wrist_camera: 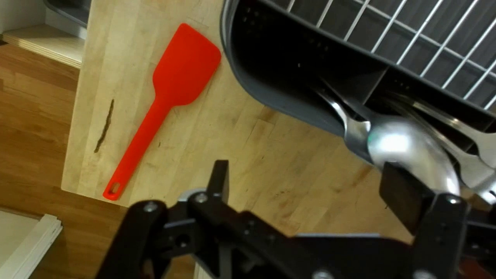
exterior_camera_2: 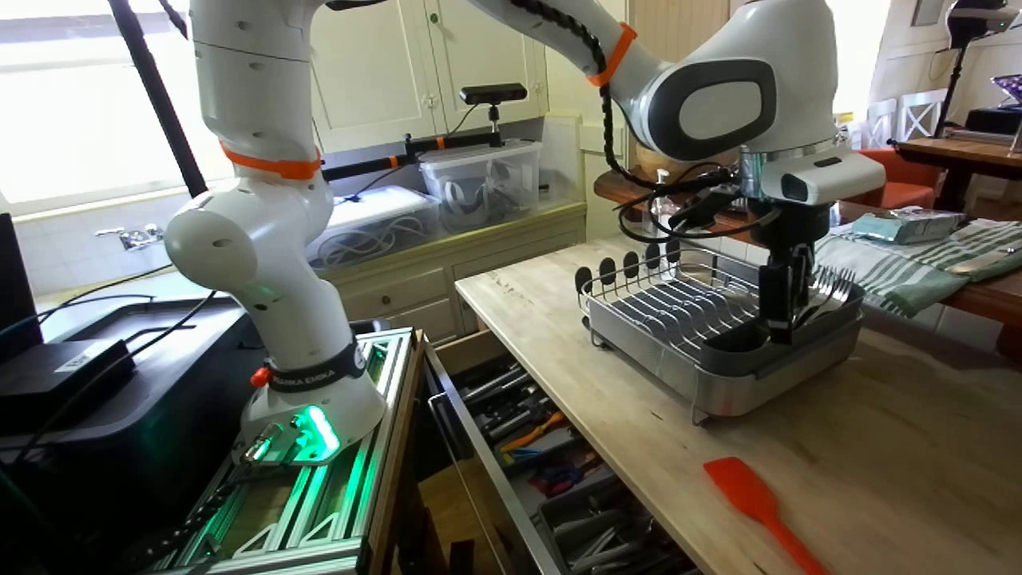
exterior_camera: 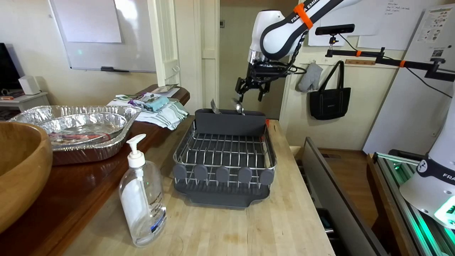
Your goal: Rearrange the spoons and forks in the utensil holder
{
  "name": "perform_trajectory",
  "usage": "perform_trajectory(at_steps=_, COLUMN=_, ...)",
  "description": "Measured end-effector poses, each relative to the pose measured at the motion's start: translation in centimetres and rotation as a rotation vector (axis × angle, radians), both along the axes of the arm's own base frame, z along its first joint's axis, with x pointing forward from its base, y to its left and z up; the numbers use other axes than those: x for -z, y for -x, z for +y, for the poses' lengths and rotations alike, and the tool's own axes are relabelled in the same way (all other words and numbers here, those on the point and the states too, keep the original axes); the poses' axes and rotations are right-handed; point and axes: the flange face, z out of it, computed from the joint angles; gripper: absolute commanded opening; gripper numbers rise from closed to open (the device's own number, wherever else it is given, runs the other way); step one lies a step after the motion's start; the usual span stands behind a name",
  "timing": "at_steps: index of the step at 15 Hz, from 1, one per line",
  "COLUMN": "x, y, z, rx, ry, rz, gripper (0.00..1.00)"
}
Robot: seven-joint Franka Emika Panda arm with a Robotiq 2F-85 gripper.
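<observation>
The dark grey utensil holder [exterior_camera: 230, 123] sits at the end of the dish rack and also shows in the wrist view [wrist_camera: 294, 110]. A shiny spoon [wrist_camera: 410, 145] leans out of it, bowl up, over the neck of another utensil [wrist_camera: 354, 133]. Their handles enter the compartment left of a divider. Forks [exterior_camera_2: 834, 286] stand in the compartment beyond it; their necks [wrist_camera: 474, 170] show at the right edge. My gripper [wrist_camera: 312, 180] is open and empty above the holder. Its right fingertip overlaps the spoon bowl; I cannot tell whether they touch. Between the fingers only table shows.
The wire dish rack [exterior_camera: 227, 149] stands on the wooden table. A red spatula [wrist_camera: 186, 69] lies on the table beside the holder. A pump bottle [exterior_camera: 144, 199] stands near the rack. An open drawer of utensils [exterior_camera_2: 559, 471] runs along the table's side.
</observation>
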Motion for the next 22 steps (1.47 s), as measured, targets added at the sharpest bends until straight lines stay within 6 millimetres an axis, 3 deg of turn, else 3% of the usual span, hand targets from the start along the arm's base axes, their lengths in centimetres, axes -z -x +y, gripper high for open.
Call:
perform_trajectory(at_steps=7, x=0.2, y=-1.0, z=1.7, rx=-0.024, ry=-0.014, rz=-0.006, gripper=1.0)
perform_trajectory(at_steps=12, x=-1.0, y=-0.9, z=1.7, rx=-0.034, ry=-0.015, rz=-0.023, gripper=1.0)
perform_trajectory(at_steps=22, x=-5.5, y=3.0, z=2.6, rx=-0.243, ry=0.076, rz=-0.01, gripper=1.0)
